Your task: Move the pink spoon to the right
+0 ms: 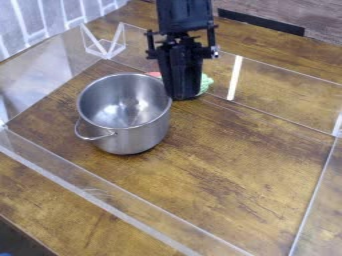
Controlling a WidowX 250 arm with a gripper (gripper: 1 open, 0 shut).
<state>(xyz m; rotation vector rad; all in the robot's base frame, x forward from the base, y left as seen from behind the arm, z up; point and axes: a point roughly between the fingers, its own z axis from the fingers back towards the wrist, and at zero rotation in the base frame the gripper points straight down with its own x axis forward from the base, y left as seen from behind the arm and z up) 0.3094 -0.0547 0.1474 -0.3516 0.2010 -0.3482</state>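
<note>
— Where are you?

— My gripper (185,90) hangs at upper centre, just right of the steel pot (123,112).

— Pinching anything?

— I cannot tell; my fingers hide it.

— The pink spoon?

— Just a tip visible. A green toy (206,84) also peeks out behind me.

We see the gripper (182,88) covering most of the green toy (205,84) at its 3 o'clock; its fingertips are visible to us.

Pot (123,113) left of claw (185,92)
</note>
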